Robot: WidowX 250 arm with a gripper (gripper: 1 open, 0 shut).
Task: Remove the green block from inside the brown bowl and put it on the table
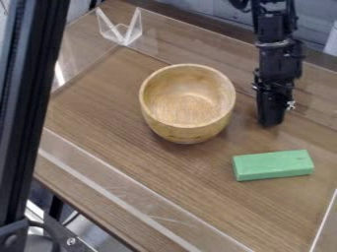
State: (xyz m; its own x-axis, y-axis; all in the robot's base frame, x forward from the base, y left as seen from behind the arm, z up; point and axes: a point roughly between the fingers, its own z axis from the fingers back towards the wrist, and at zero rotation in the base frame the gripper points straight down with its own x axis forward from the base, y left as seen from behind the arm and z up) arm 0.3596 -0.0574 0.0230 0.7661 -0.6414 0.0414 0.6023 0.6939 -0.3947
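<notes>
1. Presently, the green block (274, 164) lay flat on the table (118, 108), outside the brown bowl (188, 102) and to its lower right, apart from the rim.
2. The bowl stood upright near the middle of the tabletop, its interior showing only bare wood grain.
3. The gripper (271, 120) pointed steeply down just beside the bowl's right wall, its tip at or close to the table surface; contact could not be confirmed.
4. Its jaws were clenched together with nothing between them.
5. The block sat below the gripper in the view, clear of it.
6. A clear acrylic stand (120, 27) stood at the far left corner.
</notes>
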